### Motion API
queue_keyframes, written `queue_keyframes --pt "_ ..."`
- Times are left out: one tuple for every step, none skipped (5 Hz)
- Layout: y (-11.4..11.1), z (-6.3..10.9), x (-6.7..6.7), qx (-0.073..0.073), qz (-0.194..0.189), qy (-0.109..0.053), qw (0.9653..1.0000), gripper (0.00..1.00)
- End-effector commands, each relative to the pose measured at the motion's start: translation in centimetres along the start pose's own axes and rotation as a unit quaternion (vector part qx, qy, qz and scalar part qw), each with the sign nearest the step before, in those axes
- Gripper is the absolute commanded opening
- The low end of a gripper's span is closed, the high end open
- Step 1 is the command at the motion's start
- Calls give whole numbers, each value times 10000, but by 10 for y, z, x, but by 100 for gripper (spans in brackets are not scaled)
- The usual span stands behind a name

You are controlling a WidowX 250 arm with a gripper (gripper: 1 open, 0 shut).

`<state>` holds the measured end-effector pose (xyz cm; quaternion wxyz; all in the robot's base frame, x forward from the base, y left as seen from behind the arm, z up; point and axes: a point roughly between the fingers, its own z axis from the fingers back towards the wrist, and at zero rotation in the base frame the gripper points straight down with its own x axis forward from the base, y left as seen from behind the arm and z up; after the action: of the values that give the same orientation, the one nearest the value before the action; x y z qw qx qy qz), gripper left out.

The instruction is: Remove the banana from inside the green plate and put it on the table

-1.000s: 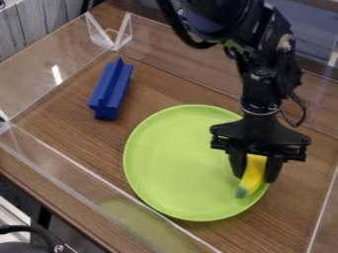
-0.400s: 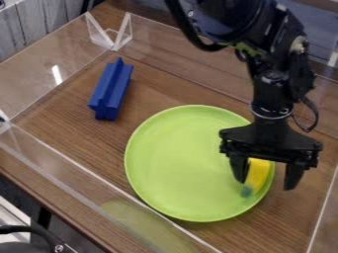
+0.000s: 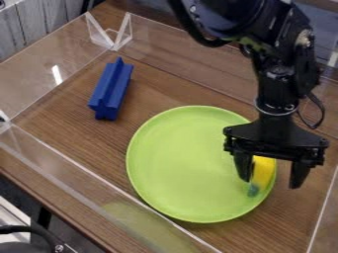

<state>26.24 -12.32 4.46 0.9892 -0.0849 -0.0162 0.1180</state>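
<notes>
Yellow banana [image 3: 264, 176] sits directly under your gripper [image 3: 274, 175], between the two black fingers [image 3: 299, 170], lying on the right edge of the green plate [image 3: 185, 163]. Only its lower part shows; the upper end is hidden behind the gripper body, and a greenish tip shows at the bottom, near the plate's rim. You can see the fingers spread wide apart, one to each side of the banana, with a gap only on the right side, so nothing is clamped. Whether a fingertip brushes the fruit or the plate is hard to make out at this size.

Your gripper points straight down, the arm [image 3: 280, 69] rising above it and leaving the picture at the top.

Apart from the banana, the plate's face to the left of your gripper is bare green. It rests on the brown wood-grain table [image 3: 172, 89].

Well to the upper left of your gripper, a blue block [image 3: 113, 87] lies on the wood, clear of the plate. Clear acrylic walls [image 3: 53, 54] ring the table; farther back, at the far wall, stands a small clear folded piece [image 3: 109, 32], its shape hard to read.
</notes>
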Motion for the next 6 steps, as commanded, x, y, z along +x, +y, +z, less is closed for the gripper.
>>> queue_keyframes --pt "-16 21 8 -267 -115 -333 9990 100" --pt "-18 21 8 -279 -132 -324 9990 100" --pt "-20 20 9 -293 -143 -322 9989 100" --pt "-22 18 9 -306 -154 -322 9989 100" --pt "-24 15 10 -320 -167 -322 9988 100" --pt "-26 12 10 -329 -180 -316 9988 100"
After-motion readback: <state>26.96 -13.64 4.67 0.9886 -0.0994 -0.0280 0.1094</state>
